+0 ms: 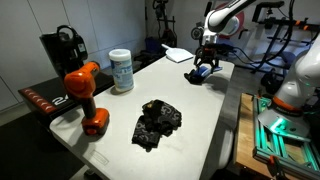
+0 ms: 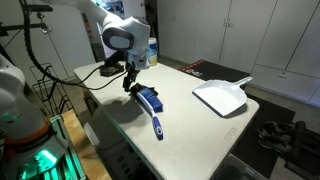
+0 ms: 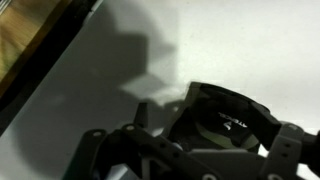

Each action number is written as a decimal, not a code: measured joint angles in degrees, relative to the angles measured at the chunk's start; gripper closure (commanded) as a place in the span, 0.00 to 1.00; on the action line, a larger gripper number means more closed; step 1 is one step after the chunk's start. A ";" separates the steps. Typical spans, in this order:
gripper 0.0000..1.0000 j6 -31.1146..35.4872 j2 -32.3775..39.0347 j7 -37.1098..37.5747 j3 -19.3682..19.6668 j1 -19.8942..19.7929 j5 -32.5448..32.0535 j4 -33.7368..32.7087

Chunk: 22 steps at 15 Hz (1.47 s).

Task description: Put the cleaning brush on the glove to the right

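Observation:
The cleaning brush (image 2: 151, 106) has a blue head and a white handle and lies flat on the white table (image 2: 190, 120). In an exterior view it shows as a blue shape (image 1: 199, 76) at the table's far end. My gripper (image 2: 131, 82) hangs near the brush's head end, low to the table; its jaws (image 3: 195, 140) look spread on either side of a dark item. A crumpled black glove (image 1: 157, 121) lies mid-table, well apart from the gripper. It also shows in the other exterior view.
An orange drill (image 1: 85, 95) and a white wipes canister (image 1: 121, 71) stand near the glove. A white dustpan (image 2: 222, 97) lies beside the brush. The table edge and a wooden strip (image 3: 30, 50) run close by.

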<state>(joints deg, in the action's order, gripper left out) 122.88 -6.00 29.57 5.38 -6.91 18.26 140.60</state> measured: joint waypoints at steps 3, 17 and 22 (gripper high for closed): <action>0.00 4.17 1.50 -3.81 0.02 0.00 3.42 1.09; 0.06 13.21 2.44 -20.37 0.81 -0.01 19.25 5.33; 0.05 14.29 1.83 -23.07 0.87 -0.01 21.11 5.48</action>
<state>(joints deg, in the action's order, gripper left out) 137.17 -4.17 6.50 6.25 -6.92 39.37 146.08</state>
